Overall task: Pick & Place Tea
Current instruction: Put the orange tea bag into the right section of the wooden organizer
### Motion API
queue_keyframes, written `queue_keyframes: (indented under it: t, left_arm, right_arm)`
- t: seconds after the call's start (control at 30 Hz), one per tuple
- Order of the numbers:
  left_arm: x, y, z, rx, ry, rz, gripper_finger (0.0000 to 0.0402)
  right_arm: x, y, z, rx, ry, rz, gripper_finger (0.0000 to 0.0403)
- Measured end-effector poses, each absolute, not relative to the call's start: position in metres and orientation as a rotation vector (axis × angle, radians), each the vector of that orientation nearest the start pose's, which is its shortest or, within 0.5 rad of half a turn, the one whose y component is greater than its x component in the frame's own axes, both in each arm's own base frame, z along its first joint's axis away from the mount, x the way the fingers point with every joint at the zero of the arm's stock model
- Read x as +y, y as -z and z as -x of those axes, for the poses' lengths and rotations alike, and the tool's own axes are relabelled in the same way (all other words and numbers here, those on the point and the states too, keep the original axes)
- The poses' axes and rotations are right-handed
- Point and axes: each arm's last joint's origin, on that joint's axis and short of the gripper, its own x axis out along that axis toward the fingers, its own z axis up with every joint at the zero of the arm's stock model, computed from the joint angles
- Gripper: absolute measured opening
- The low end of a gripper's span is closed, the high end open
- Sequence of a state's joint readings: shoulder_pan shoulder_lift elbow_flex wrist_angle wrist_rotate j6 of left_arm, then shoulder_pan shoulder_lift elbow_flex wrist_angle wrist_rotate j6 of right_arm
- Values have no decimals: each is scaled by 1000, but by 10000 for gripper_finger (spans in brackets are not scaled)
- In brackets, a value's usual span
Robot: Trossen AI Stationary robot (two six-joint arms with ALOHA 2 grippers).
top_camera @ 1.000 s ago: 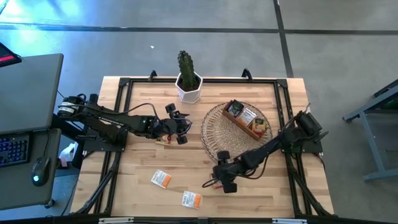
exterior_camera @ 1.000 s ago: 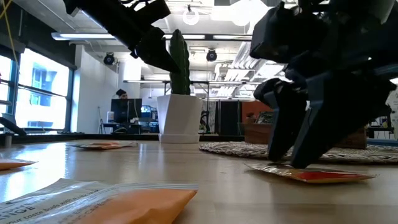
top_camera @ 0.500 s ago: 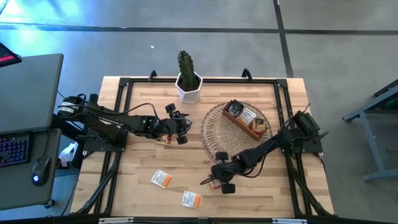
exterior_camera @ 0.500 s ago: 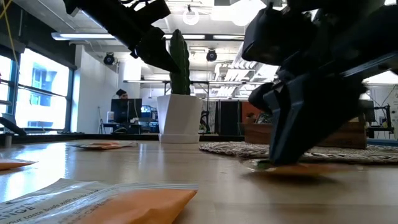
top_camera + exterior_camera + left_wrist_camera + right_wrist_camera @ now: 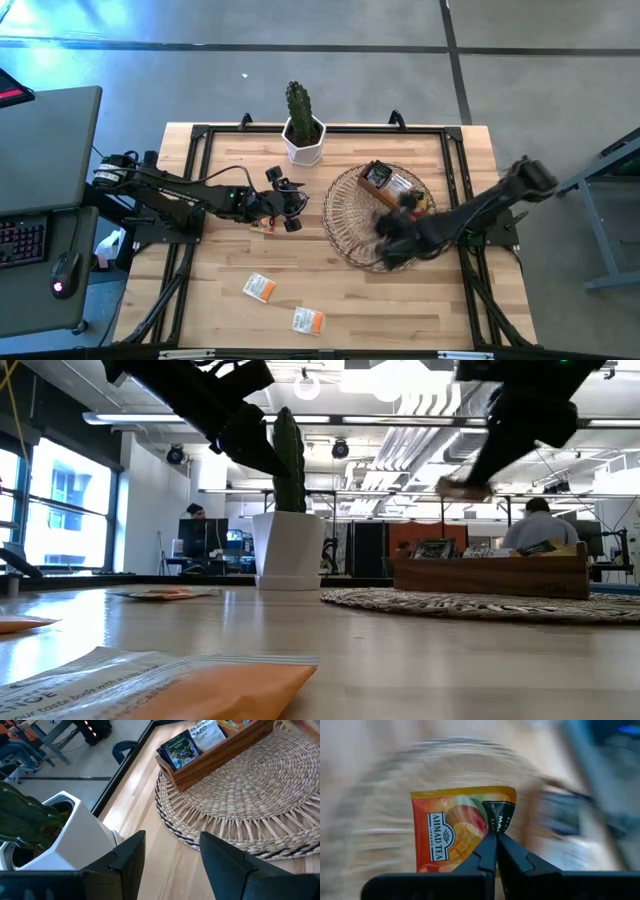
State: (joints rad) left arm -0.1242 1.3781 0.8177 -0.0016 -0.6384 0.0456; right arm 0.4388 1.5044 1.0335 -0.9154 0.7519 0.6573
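My right gripper point(image 5: 385, 235) hangs over the round wicker tray point(image 5: 345, 205), shut on a yellow-red tea sachet point(image 5: 462, 827). In the low view that sachet point(image 5: 462, 488) is high above the table. My left gripper point(image 5: 172, 855) waits open left of the tray, above another yellow-red sachet point(image 5: 262, 226) that lies flat on the table. Two orange-white sachets point(image 5: 260, 288) point(image 5: 308, 320) lie flat near the table's front edge. The brown wooden box point(image 5: 398, 190) stands on the tray with sachets upright in it. My right gripper pinches the yellow-red sachet between its two fingertips point(image 5: 490, 845), at the dark patch by one edge point(image 5: 500, 822). The sachet is lifted clear and sticks out beyond the fingertips, above the wicker tray.
A cactus in a white pot point(image 5: 303, 135) stands at the table's far edge, between the two arms. A black frame point(image 5: 200, 135) runs around the tabletop. Bare wood lies between the tray and the front sachets.
My right gripper has shut on the yellow-red sachet that lay on the table by the tray's near edge. It has then risen fast and swung toward the far right. The sachet has gone from flat on the wood to lifted clear over the tray.
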Motion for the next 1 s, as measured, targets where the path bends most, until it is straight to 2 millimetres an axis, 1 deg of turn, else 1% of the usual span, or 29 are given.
queue_keyframes:
  t: [0.07, 0.13, 0.23, 0.3, 0.43, 0.63, 0.8, 1.0]
  left_arm:
    - [-18, -235, -286, 539, -489, -256, 184]
    - [-18, -235, -286, 540, -488, -257, 184]
    - [-18, -235, -286, 540, -488, -258, 184]
    - [-18, -235, -286, 540, -488, -258, 184]
    - [-18, -235, -286, 540, -490, -257, 184]
    - [-18, -235, -286, 540, -489, -258, 184]
    - [-18, -235, -286, 538, -490, -257, 184]
    - [-18, -235, -286, 538, -491, -257, 184]
  right_arm:
    - [83, -234, -227, 987, 724, 212, 11]
    - [73, -237, -207, 1042, 815, 198, 10]
    - [62, -229, -187, 1159, 891, 98, 3]
    - [56, -219, -178, 1244, 922, 83, 3]
    - [45, -201, -171, 1269, 981, 132, 3]
    - [29, -185, -163, 1283, 1059, 199, 4]
    - [25, -174, -165, 1318, 987, 217, 3]
    - [25, -172, -169, 1324, 923, 246, 6]
